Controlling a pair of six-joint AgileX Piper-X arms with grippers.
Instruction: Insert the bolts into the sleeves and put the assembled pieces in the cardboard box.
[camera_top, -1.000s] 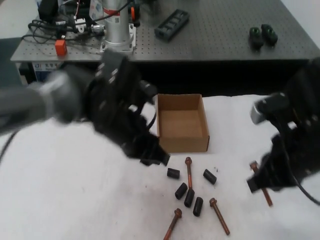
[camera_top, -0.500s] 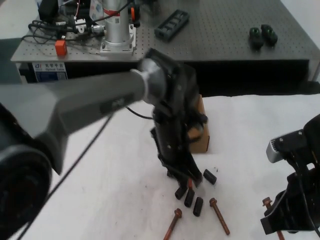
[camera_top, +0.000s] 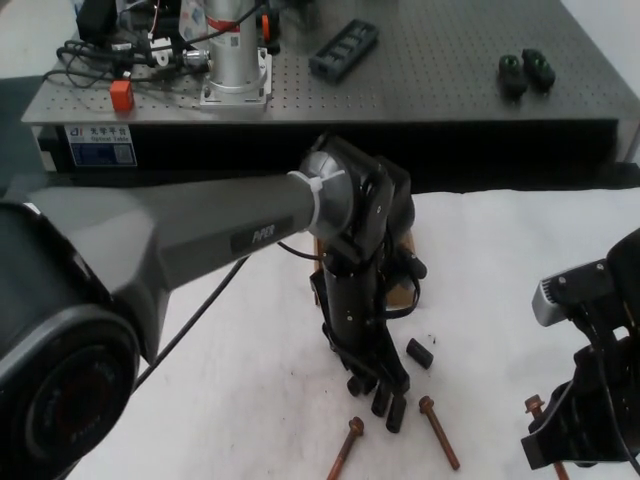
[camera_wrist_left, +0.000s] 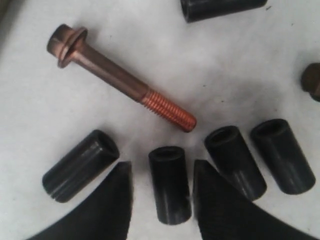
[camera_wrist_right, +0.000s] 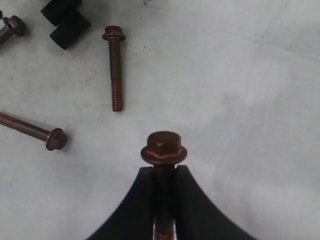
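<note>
Straddling one sleeve (camera_wrist_left: 170, 192) lying on the table (camera_wrist_left: 240, 75), left pincer (camera_wrist_left: 161, 167) stands apart, a finger each side. Centre it, then close mid-length without clipping the neighbour sleeve (camera_wrist_left: 235, 162). Right pincer (camera_wrist_right: 164, 172) is clamped on a bolt (camera_wrist_right: 163, 149), head out.

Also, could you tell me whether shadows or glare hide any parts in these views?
Left wrist view: even light, faint shadows beside the sleeves, sheen on the loose bolt. Right wrist view: the shank of the held bolt goes dark between the jaws. High view: no glare on the white cloth.
</note>
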